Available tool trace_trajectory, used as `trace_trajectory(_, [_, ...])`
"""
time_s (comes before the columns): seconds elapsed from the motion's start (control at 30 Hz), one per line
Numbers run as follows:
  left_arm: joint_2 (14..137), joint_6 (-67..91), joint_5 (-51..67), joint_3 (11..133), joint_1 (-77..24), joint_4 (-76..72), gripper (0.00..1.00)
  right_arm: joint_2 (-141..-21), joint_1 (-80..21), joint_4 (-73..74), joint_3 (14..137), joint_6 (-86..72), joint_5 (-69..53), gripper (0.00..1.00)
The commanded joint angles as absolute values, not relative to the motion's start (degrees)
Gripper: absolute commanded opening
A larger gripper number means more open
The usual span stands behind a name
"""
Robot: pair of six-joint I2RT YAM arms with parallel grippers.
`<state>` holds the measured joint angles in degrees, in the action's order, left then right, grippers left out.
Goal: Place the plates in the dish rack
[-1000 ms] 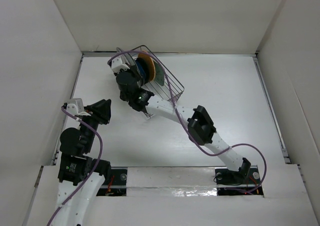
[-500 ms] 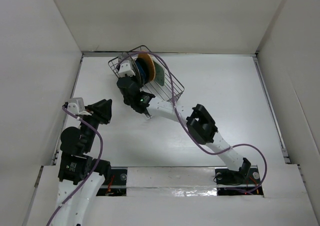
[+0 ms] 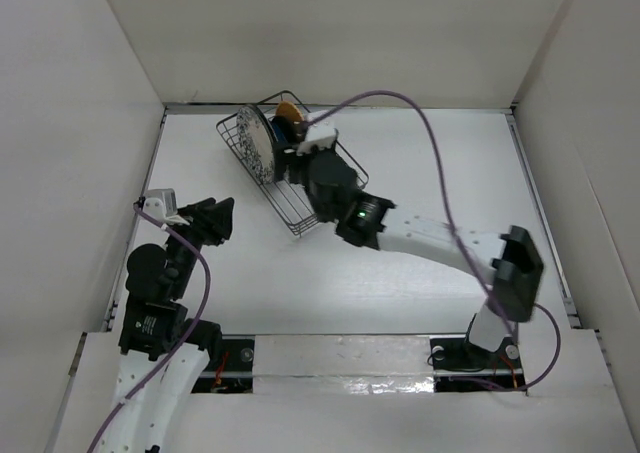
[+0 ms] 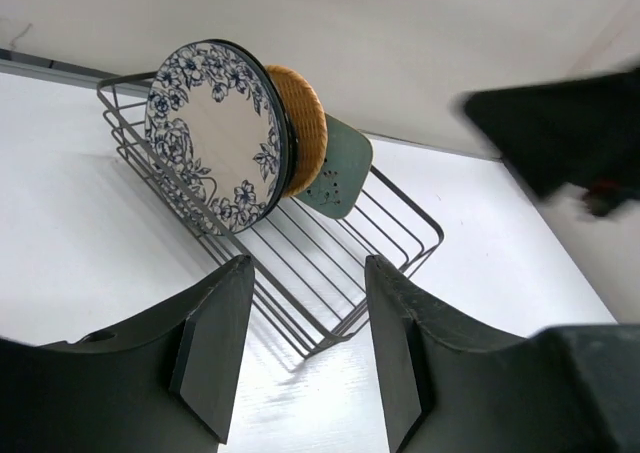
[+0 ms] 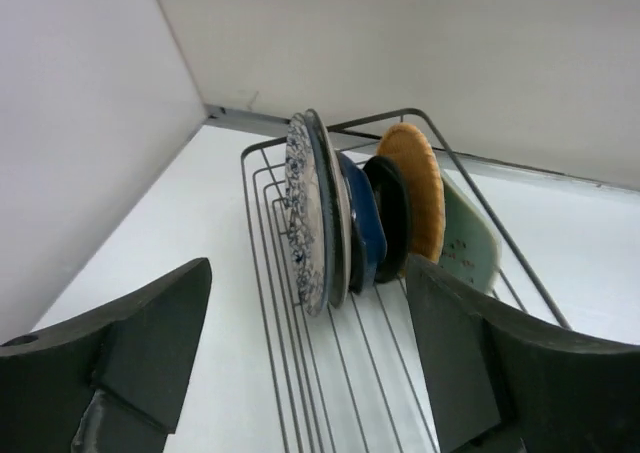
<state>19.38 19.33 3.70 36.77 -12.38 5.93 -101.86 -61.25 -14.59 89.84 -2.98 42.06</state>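
The dish rack (image 3: 322, 195) is a silver wire basket at the back left of the table. Several plates stand on edge in it, side by side: blue-white floral (image 5: 303, 213) at the near end, then a cream one with a dark rim (image 5: 336, 208), dark blue (image 5: 366, 231), glossy black (image 5: 393, 218), tan woven (image 5: 421, 188) and pale green (image 5: 468, 245). My right gripper (image 5: 310, 363) hovers over the rack's bare wires, open and empty, a little way back from the floral plate. My left gripper (image 4: 305, 348) is open and empty too, above the table short of the rack (image 4: 330, 293).
White walls close in the table on the left, back and right. The rack sits close to the back wall (image 3: 330, 33). My right arm (image 3: 440, 243) stretches diagonally across the middle of the table. The left arm (image 3: 160, 273) stays by the left wall.
My right gripper has let go at the rack's left end, opened wide and swung over the rack's middle. The floral plate now stands in the rack unheld. My left gripper opened wider.
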Motion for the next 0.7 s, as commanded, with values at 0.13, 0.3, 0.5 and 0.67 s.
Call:
trace_trajectory(0.13, [22.32, 18.46, 6.68, 37.62, -12.66, 2.99, 0.49, -69.03, -58.28, -26.02, 55.32, -13.52, 40.25, 0.00])
trace_trajectory(0.3, [22.15, 18.37, 6.07, 37.09, -12.66, 2.20, 0.54, -51.00, -47.94, -21.37, 38.69, -19.68, 39.29, 0.00])
trace_trajectory(0.5, [22.24, 18.46, 6.24, 36.30, -12.66, 0.62, 0.57, -41.31, -38.42, -16.18, 30.50, -24.34, 31.12, 0.56])
trace_trajectory(0.67, [22.94, 18.11, 6.51, 35.68, -12.66, 0.35, 0.57, -41.74, -33.93, -16.53, 28.83, -25.75, 23.40, 0.60])
